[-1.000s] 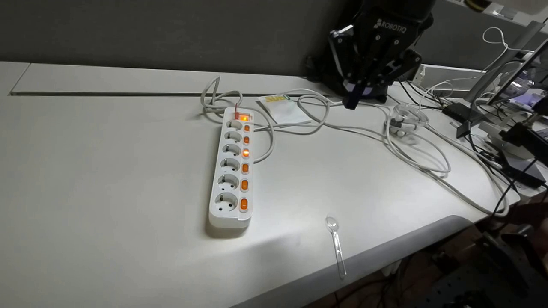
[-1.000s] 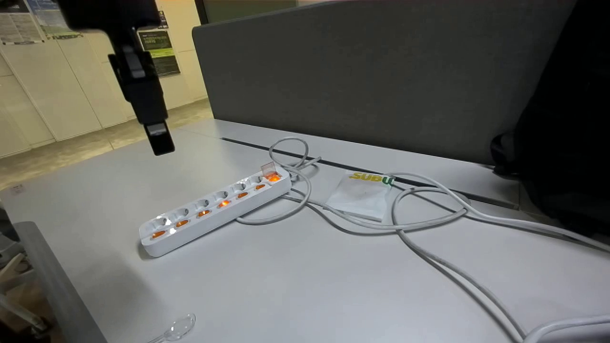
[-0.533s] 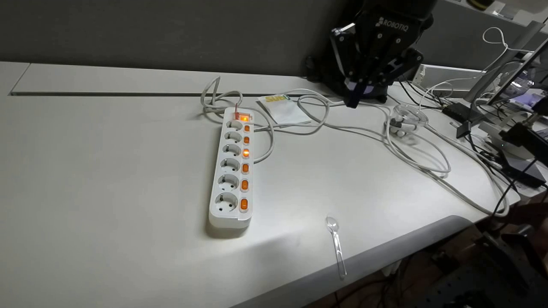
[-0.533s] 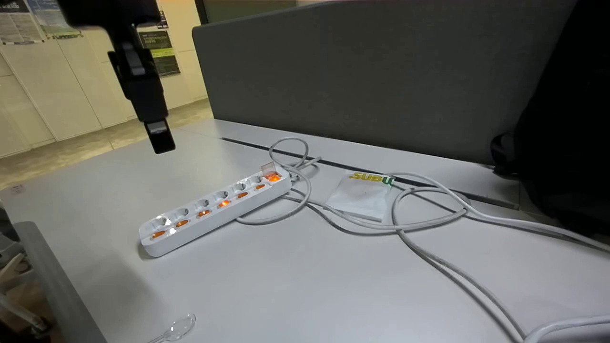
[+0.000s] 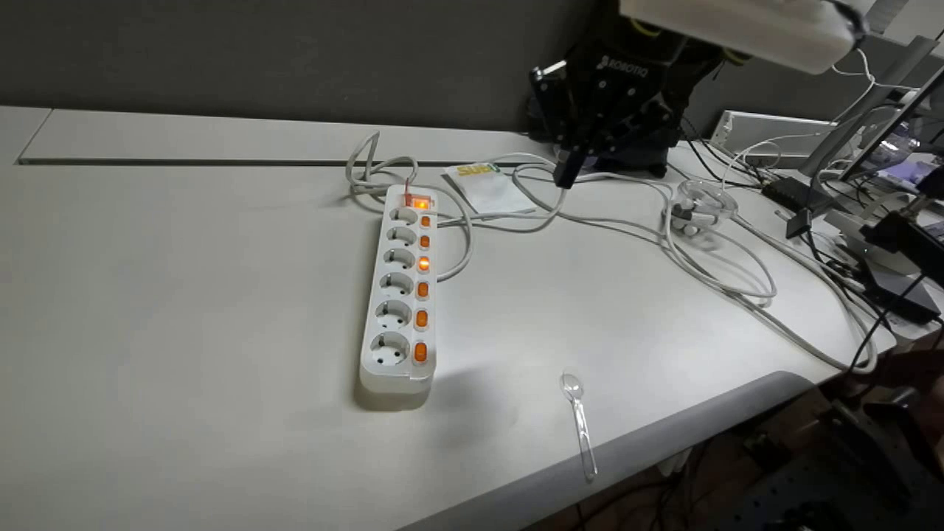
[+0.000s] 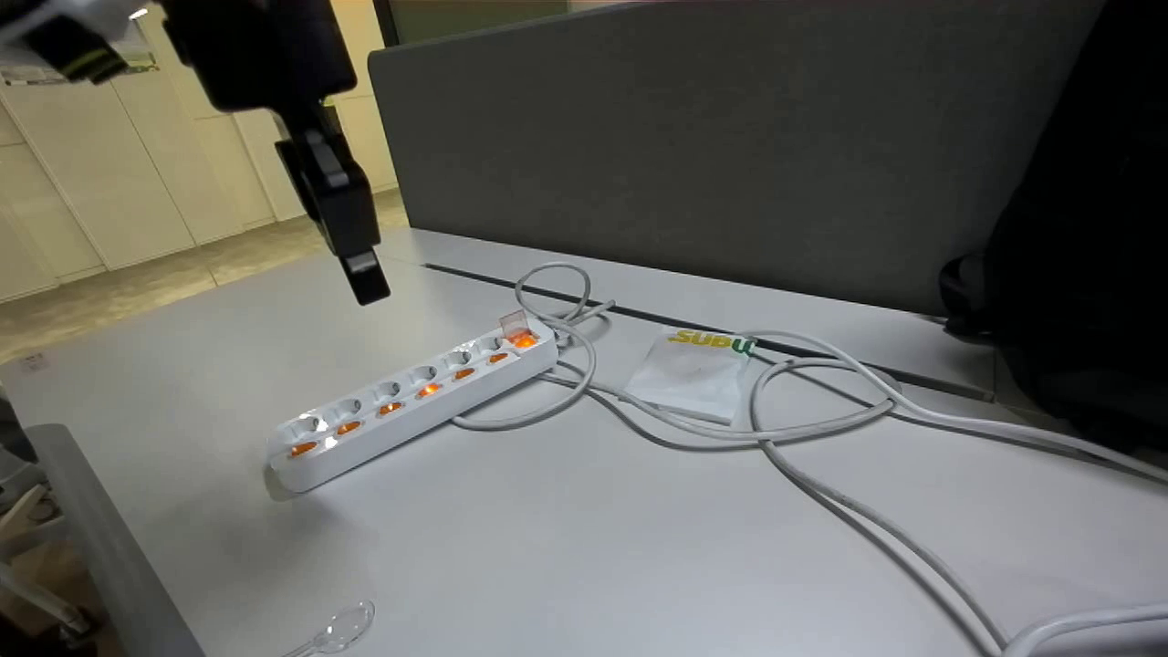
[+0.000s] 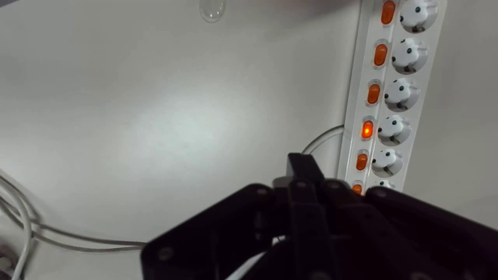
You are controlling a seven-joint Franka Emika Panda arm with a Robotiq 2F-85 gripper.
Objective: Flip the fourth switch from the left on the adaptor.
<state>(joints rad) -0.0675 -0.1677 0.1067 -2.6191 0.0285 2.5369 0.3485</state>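
The adaptor is a long white power strip (image 5: pixel 410 301) with a row of round sockets and orange switches, lying on the table. It also shows in an exterior view (image 6: pixel 429 422) and in the wrist view (image 7: pixel 379 112). One small middle switch (image 5: pixel 423 263) glows, as does the larger end switch (image 5: pixel 420 204); the other small switches look unlit. My gripper (image 5: pixel 566 177) is shut and empty, held in the air above the table, apart from the strip. In the wrist view the gripper (image 7: pixel 305 163) hides the strip's lower end, with its tips beside the switch row.
A clear plastic spoon (image 5: pixel 579 417) lies near the table's front edge. A white packet (image 5: pixel 493 193) and a looping white cable (image 6: pixel 839 497) lie beside the strip. A grey partition (image 6: pixel 693 155) stands behind. A clear round container (image 5: pixel 704 200) stands among cables.
My gripper has moved closer to the adaptor: leftward in one exterior picture, rightward in the other. It stays shut. The adaptor and its lit switches look the same.
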